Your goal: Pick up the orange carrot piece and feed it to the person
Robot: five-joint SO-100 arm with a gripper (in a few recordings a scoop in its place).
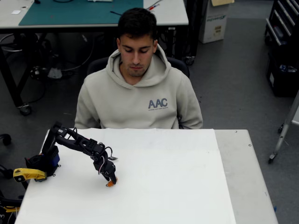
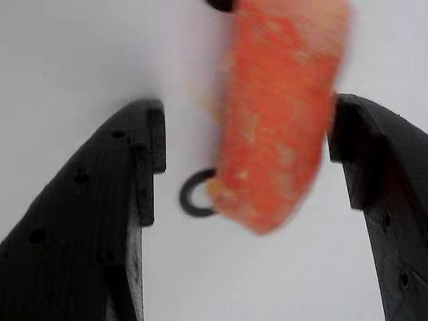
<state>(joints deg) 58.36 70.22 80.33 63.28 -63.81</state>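
White table (image 1: 187, 186), person (image 1: 138, 88) seated behind it. Your gripper (image 2: 244, 167) is open, holding nothing; the carrot piece (image 2: 277, 114) lies between the jaws, against the right one. Closing off-centre could roll it out.

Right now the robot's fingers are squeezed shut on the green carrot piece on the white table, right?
Not quite: the carrot piece is orange, not green, as the wrist view shows. Nor are the fingers squeezed shut: the gripper is down at the white table, with the piece between its fingers, and the wrist view still shows a gap on the left side.
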